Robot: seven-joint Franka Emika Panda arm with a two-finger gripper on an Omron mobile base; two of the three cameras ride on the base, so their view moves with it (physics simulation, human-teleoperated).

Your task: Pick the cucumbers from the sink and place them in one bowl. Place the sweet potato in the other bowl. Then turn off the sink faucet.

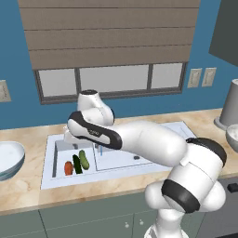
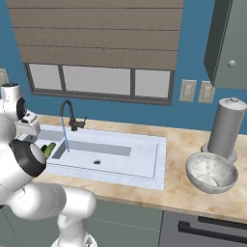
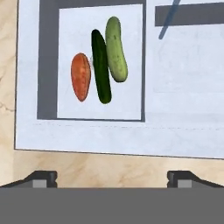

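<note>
The gripper is held spread wide above the sink, where two cucumbers and the sweet potato are seen side by side in the small basin.

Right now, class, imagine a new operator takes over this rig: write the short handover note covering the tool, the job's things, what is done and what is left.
Tool: open, empty, above the sink's small basin.
Light cucumber, dark cucumber and sweet potato lie side by side in that basin.
White bowl sits on the counter left of the sink, grey bowl to the right; neither shows any vegetable inside.
Faucet is running.
Done: nothing.
Left: move all three vegetables, shut off water.
</note>
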